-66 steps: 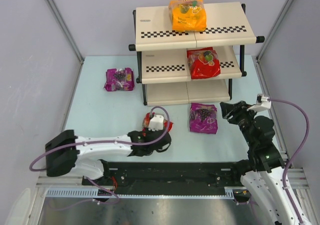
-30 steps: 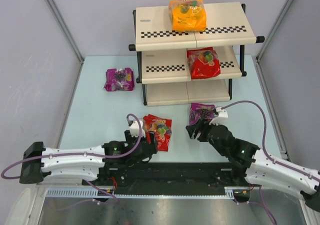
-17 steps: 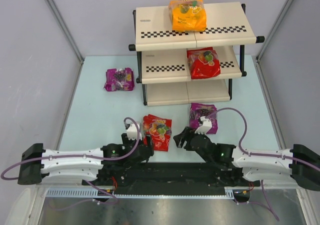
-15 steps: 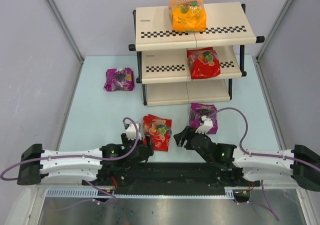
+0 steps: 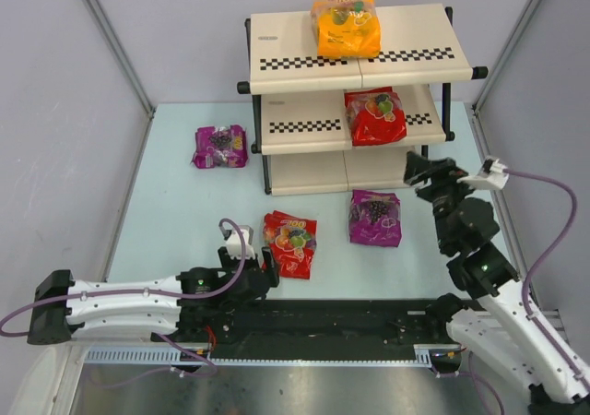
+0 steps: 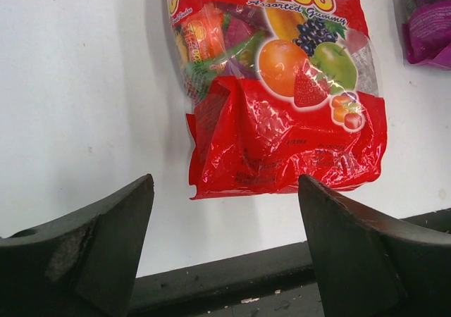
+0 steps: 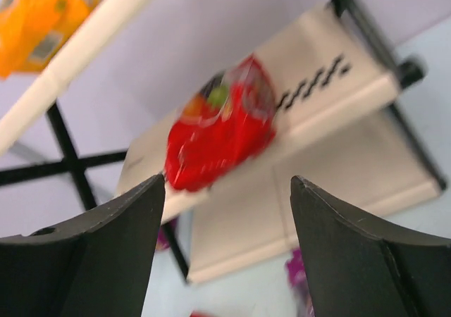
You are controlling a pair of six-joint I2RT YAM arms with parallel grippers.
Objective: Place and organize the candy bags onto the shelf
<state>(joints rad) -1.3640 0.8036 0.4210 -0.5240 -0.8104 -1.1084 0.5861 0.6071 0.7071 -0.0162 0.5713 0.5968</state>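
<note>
**Red bag pickup pending**

Left jaws are hanging spread, empty, just short of the red bag lying on the desk; I'm judging the next move as reaching forward and pinching its near edge. Right jaws are gaping, empty, facing the shelf. Right wrist view is blurring; lowest tier is showing only partly.

Glossy candy bag, matt shelf
Red plastic crinkles and shines; cream boards look smooth, dull.
</note>
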